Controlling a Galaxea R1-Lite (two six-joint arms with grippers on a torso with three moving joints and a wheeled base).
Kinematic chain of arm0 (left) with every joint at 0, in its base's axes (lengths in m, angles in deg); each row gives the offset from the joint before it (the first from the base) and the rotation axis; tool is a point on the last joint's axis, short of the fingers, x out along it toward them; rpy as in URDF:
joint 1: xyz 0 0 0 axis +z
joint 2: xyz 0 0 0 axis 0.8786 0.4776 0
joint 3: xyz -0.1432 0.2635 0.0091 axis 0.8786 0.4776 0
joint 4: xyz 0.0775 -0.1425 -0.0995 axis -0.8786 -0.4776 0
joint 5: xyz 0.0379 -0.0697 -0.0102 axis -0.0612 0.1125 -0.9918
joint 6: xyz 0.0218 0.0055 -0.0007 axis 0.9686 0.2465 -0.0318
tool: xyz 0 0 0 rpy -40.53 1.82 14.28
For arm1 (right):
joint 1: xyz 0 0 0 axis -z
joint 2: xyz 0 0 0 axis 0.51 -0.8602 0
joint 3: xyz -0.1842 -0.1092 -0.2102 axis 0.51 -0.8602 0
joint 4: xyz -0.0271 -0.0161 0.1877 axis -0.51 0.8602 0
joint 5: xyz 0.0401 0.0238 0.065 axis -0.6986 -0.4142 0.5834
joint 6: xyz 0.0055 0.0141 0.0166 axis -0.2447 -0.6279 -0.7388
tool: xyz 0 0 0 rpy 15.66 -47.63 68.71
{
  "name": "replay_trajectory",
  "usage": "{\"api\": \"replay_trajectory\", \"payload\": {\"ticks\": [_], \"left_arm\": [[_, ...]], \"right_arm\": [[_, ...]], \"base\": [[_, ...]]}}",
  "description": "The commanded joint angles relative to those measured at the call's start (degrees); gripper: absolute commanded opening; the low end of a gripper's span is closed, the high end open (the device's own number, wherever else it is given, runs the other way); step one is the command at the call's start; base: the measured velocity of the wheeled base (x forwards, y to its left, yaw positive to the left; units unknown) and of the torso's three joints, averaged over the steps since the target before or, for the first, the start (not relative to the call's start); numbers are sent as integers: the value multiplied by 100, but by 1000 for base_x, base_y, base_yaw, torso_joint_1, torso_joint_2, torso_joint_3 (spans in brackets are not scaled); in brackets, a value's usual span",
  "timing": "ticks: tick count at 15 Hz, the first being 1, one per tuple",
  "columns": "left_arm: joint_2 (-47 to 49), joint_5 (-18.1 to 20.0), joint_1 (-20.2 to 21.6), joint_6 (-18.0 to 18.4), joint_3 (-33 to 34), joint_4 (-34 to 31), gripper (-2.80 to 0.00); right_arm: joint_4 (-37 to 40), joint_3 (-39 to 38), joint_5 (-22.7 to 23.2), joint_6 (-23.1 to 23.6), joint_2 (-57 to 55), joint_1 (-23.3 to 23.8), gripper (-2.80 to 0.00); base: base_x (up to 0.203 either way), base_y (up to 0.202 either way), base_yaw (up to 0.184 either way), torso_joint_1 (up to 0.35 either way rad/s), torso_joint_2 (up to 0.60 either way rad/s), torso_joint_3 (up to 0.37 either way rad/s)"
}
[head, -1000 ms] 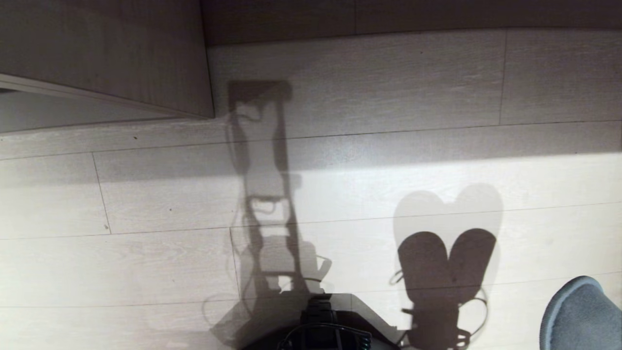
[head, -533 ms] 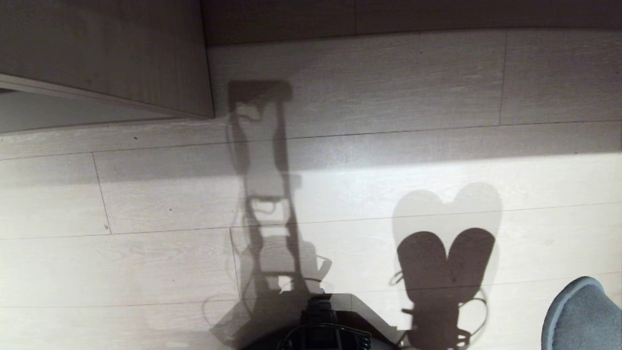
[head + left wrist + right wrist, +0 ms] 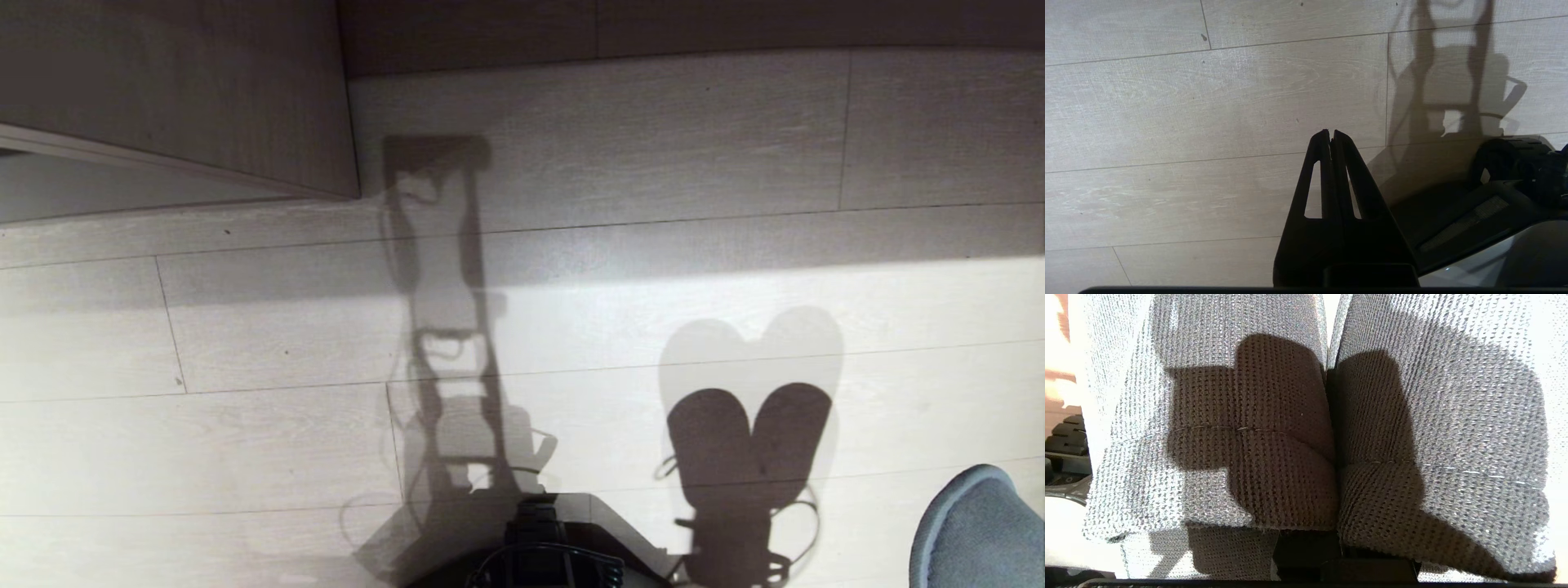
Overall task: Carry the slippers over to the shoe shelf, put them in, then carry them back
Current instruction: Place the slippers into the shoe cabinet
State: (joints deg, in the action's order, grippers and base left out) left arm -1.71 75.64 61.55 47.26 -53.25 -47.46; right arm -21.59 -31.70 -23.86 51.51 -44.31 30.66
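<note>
You had a pale wood-plank floor (image 3: 245,441) before you, sunlit in a broad band, with a grey-beige cabinet (image 3: 180,90) at upper left.

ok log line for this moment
right gripper: shut on slippers, carried side by side | left gripper: shut, empty, over floor | slipper toe at head view's lower right
</note>
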Motion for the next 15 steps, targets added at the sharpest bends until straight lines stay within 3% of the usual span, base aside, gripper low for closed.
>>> {"api": "replay_trajectory", "payload": {"ticks": [1,5,15], "left_arm": [[-2,0,1,-4,1,1,-280],[-2,0,1,-4,3,1,-280],[-2,0,1,-4,1,1,-280]], "right_arm": [[0,-9,2,-1,-16,0,-280],[0,-9,2,-28,-16,-9,-280],[0,-9,11,-63,-16,-8,-280]], "base": [[0,0,0,0,0,0],[0,0,0,1,1,74],[0,0,0,2,2,193]]}}
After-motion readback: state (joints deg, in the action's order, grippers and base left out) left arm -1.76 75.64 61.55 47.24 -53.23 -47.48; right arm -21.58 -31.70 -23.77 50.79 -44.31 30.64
